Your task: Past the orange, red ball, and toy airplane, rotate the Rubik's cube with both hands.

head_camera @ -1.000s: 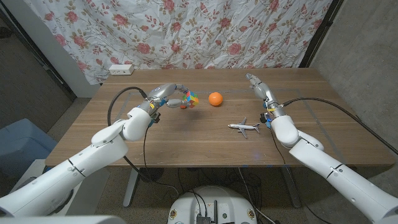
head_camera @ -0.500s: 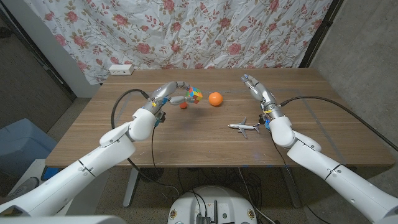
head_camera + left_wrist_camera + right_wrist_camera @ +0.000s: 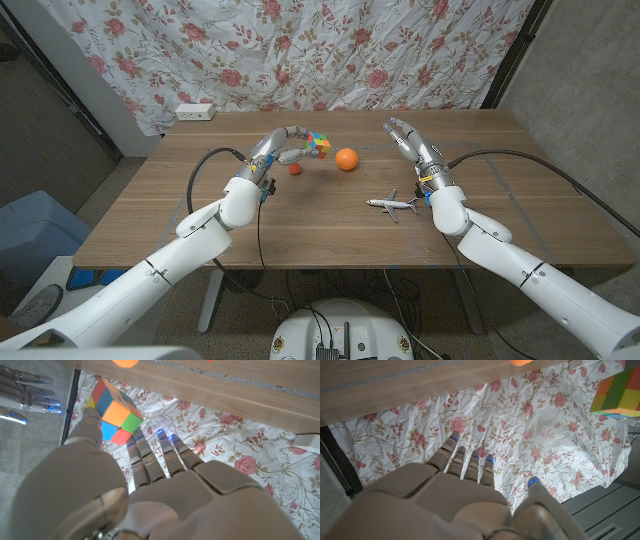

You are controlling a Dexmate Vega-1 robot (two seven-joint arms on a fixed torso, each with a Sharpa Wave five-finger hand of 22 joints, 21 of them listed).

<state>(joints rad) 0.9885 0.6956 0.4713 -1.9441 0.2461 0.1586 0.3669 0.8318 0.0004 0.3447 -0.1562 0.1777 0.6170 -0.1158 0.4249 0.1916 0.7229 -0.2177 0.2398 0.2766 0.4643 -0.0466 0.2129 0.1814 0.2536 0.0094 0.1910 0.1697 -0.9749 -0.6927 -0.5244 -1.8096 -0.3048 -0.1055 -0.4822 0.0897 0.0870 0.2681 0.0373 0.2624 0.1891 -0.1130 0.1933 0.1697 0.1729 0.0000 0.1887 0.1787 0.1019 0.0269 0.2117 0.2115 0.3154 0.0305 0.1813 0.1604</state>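
Rubik's cube (image 3: 317, 144) (glossy, multicoloured squares) in left hand (image 3: 283, 146) fingers; right hand (image 3: 408, 139) fingers spread.

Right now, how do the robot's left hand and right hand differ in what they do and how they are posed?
The left hand holds the Rubik's cube lifted above the table; the right hand holds nothing. The left hand's fingers curl around the cube; the right hand's fingers are spread apart. The left hand is near the red ball; the right hand is beyond the toy airplane. Both are raised above the table, facing each other across the orange.
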